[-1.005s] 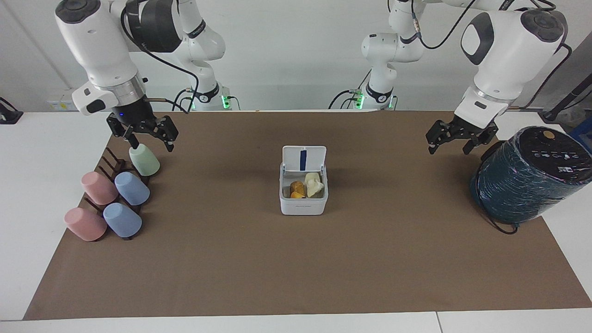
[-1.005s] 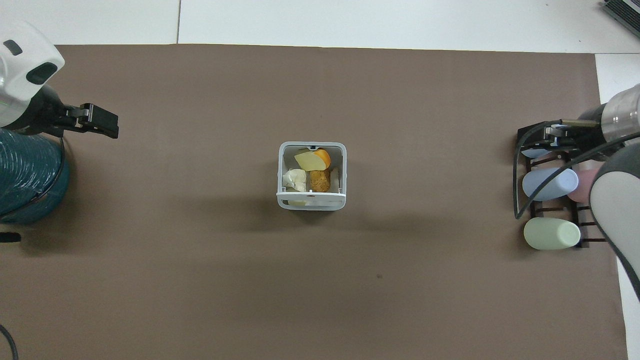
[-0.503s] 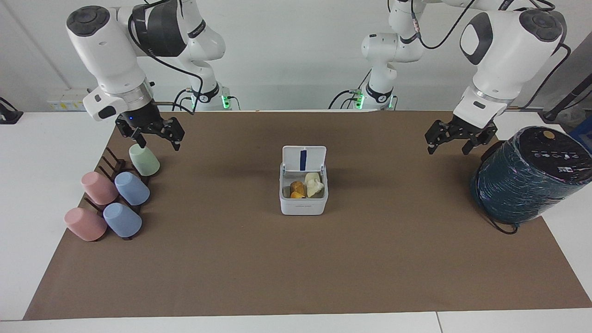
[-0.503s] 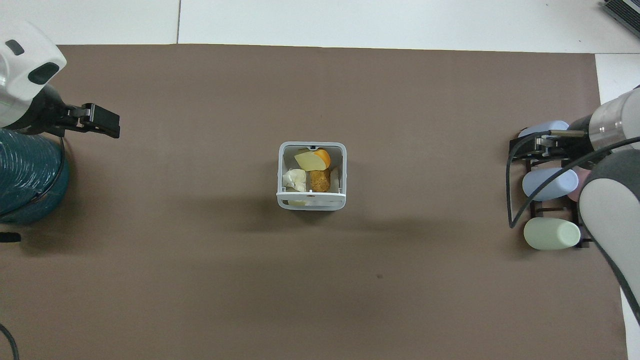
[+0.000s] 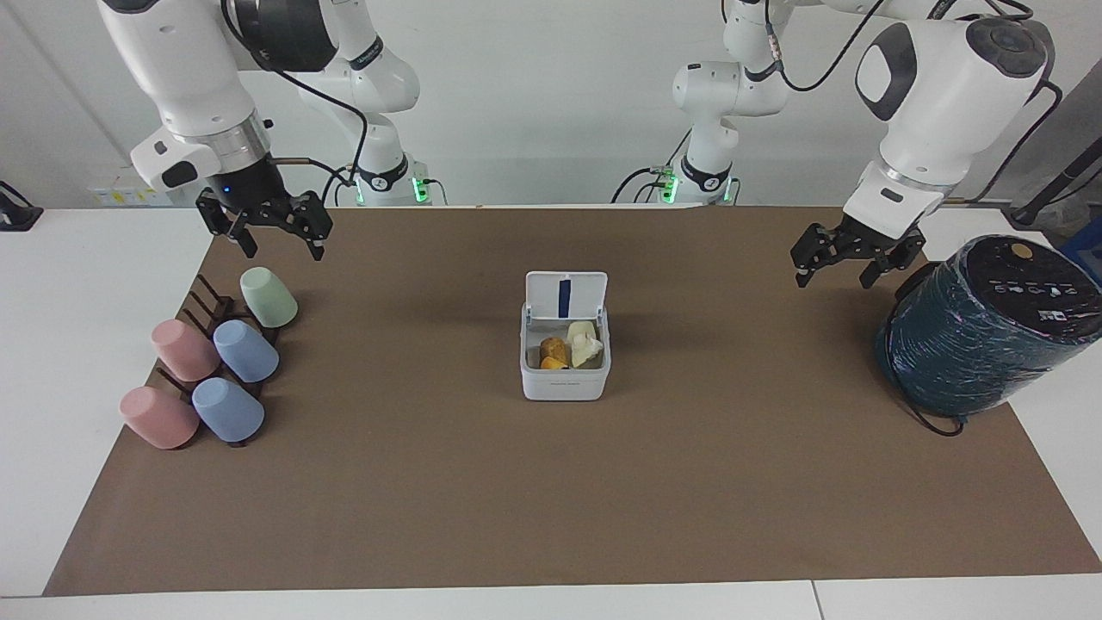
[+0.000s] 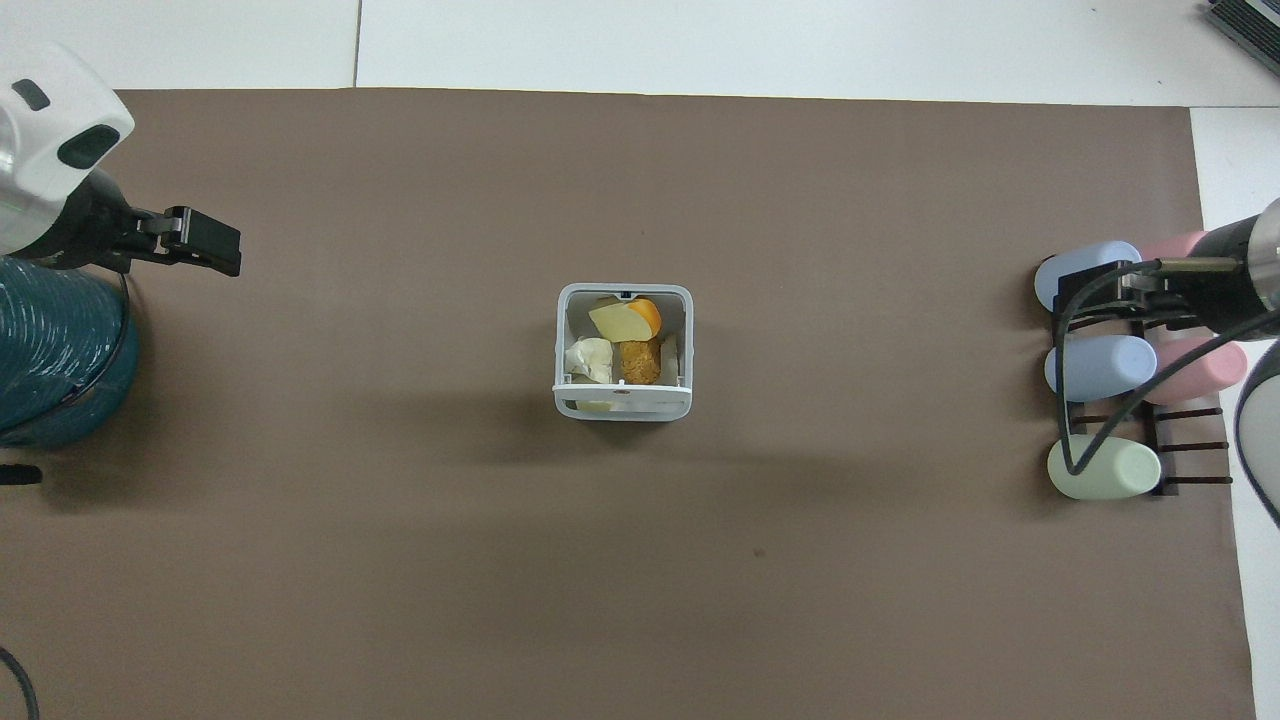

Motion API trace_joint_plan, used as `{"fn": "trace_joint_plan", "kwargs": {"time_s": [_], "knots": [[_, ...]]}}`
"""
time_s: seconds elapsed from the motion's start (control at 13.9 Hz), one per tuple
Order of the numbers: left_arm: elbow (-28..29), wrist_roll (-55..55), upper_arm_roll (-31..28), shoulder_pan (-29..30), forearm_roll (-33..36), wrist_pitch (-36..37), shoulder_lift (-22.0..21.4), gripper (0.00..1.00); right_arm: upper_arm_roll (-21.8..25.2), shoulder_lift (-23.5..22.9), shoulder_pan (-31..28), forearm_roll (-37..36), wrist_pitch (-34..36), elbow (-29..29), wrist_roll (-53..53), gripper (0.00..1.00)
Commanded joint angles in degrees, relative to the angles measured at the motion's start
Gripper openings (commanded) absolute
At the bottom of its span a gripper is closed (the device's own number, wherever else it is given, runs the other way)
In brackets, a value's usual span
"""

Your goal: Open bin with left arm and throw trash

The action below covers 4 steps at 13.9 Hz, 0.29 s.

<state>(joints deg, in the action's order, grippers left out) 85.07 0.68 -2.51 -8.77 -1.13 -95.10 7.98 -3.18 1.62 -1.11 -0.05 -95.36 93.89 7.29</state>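
Note:
The white square bin point(image 5: 564, 379) stands mid-table with its lid point(image 5: 566, 296) swung up and open, showing the blue inner strip. It also shows in the overhead view point(image 6: 624, 408). The trash lies inside it: a brown-orange bar point(image 6: 640, 362), a white lumpy wad point(image 6: 590, 358) and a cream slice with an orange edge point(image 6: 620, 320). My left gripper point(image 5: 833, 275) is open and empty in the air beside the teal cylinder, well apart from the bin. My right gripper point(image 5: 282, 250) is open and empty in the air by the cup rack.
A big dark teal wrapped cylinder point(image 5: 981, 331) leans at the left arm's end. At the right arm's end a dark rack holds a green cup point(image 5: 269, 297), two blue cups point(image 5: 245, 350) and two pink cups point(image 5: 183, 349). A brown mat point(image 5: 551, 499) covers the table.
My right gripper has risen and shifted slightly. The left gripper, the bin and the trash have not moved.

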Motion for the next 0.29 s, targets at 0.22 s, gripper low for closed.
{"fn": "trace_joint_plan", "kwargs": {"time_s": [0.22], "knots": [[2.5, 0.0, -0.5, -0.6, -0.1, -2.5, -1.9, 1.00, -0.2, 0.0, -0.8, -0.6, 3.2, -0.6, -1.0, 1.00]]}}
